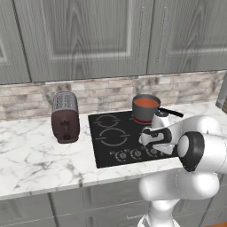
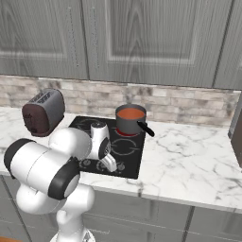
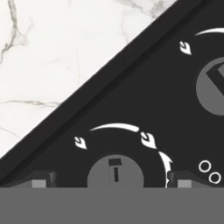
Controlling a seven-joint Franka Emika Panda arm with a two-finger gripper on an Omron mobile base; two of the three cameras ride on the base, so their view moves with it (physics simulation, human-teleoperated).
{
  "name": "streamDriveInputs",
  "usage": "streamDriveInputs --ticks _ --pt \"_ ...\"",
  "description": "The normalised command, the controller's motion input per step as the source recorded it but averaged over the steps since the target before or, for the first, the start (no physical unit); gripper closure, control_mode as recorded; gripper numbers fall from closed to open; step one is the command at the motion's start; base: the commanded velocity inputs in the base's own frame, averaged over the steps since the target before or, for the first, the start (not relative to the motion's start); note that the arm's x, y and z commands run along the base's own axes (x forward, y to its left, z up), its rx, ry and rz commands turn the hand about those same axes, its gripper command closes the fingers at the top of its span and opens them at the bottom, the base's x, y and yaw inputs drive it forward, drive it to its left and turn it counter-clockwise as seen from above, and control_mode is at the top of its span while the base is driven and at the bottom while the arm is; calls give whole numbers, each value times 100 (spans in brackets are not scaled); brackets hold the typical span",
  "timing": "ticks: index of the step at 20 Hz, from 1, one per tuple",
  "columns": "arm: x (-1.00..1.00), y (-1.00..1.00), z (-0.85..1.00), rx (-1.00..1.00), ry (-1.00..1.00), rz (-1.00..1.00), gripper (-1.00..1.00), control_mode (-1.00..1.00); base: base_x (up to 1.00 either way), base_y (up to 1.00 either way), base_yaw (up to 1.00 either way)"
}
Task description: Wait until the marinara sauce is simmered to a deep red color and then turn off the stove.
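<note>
— So, where is the gripper [image 3: 111,180]?
— Low over the front edge of the stove [image 1: 106,142], one grey knob [image 3: 115,174] sitting between its parted fingertips [image 3: 41,179]; it is open, gripping nothing. A second knob [image 3: 212,92] sits further along.
— And the marinara sauce [image 1: 146,103]?
— Orange-red, in the one saucepan [image 2: 130,124] on the back burner, black handle [image 2: 145,128] pointing right.
— Room around?
— Bare marble counter [image 2: 189,156] stretches right of the cooktop; one toaster [image 1: 65,117] stands left, near its edge but apart.

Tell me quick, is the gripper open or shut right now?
Gripper: open, fingertips either side of a stove knob, holding nothing.
</note>
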Motion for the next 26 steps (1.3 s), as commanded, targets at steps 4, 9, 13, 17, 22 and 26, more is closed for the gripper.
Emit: streamDriveInputs --ticks 4,9,13,17,22,26 --pt "-3 0 -3 0 0 0 -100 -100 0 0 0" --pt "-5 5 0 0 0 0 -100 -100 0 0 0" --pt "-4 3 -1 0 0 0 -100 -100 0 0 0" --pt "-1 0 -1 0 0 0 -100 -100 0 0 0" --pt "0 0 -2 0 0 0 -100 -100 0 0 0" --pt "0 0 0 0 0 0 -100 -100 0 0 0"
